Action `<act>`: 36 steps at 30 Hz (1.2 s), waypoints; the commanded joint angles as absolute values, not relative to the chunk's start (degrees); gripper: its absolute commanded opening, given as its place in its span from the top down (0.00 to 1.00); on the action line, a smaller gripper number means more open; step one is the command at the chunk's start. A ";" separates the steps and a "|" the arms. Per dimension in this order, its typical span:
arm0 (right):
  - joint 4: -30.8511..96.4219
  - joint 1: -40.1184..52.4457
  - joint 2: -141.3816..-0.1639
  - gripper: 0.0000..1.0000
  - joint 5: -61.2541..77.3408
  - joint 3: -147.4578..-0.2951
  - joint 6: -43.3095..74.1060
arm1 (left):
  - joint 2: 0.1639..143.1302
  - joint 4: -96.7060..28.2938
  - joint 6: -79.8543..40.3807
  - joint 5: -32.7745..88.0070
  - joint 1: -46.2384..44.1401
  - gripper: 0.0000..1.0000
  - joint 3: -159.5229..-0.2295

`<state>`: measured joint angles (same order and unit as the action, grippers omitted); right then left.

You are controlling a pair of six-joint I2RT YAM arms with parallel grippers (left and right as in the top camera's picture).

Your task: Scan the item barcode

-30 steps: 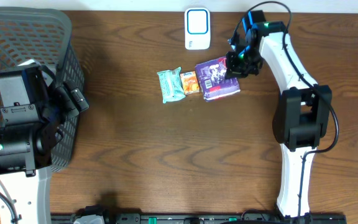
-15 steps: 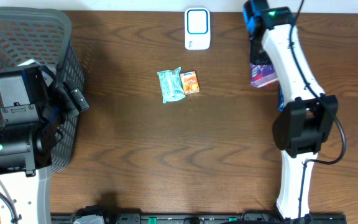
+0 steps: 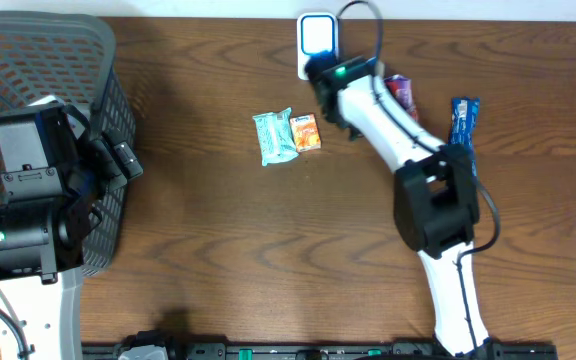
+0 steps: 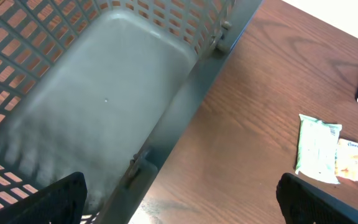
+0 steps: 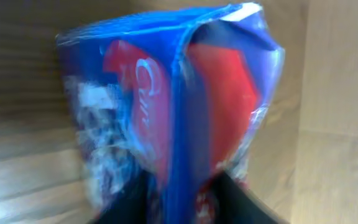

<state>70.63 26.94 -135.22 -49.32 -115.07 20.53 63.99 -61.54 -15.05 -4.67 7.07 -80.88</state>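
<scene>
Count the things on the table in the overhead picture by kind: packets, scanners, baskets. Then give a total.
Packets: 4 (green packet, orange packet, purple-and-red packet, blue packet)
Scanner: 1
Basket: 1
Total: 6

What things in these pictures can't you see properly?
Right wrist view: the blue and red packet is blurred and fills the middle of the picture, so no barcode or words can be read.
Overhead view: the right arm covers its own jaws, so open or shut cannot be told.
Overhead view: the purple packet is half hidden behind that arm.
Overhead view: print on the green packet is too small.
</scene>
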 commanded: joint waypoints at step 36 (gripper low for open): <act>77.60 4.62 -134.82 0.49 8.08 -126.74 6.98 | 64.03 -61.71 -15.33 -5.17 7.31 0.02 -81.97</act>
